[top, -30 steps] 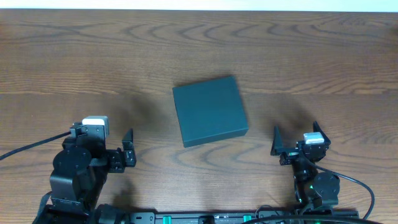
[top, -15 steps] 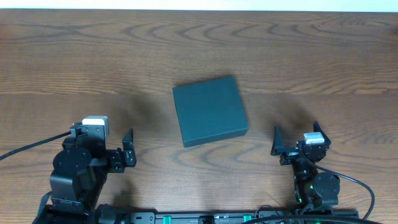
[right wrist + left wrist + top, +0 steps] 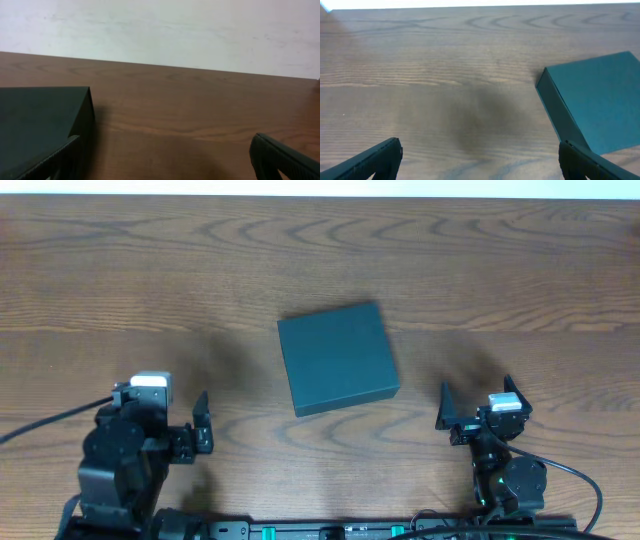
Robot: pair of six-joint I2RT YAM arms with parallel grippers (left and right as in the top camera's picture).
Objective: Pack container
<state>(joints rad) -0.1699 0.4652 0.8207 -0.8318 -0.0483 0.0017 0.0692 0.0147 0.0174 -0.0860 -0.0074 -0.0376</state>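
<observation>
The overhead camera is looking straight down on the desk [image 3: 120, 270] from high up, with the far edge running along the top of its frame. The left wrist camera is hanging low by the near edge, left of centre. It is facing the far edge and tilting downward, with the fingertips of the left gripper [image 3: 480, 147] framing its lower corners. The right wrist camera is sitting almost level with the desk top, right of centre, facing the far edge and the pale wall [image 3: 160, 25] beyond. All three are sharing the container [image 3: 337, 358], which is showing close at the right of the left wrist view and at the left of the right wrist view.
</observation>
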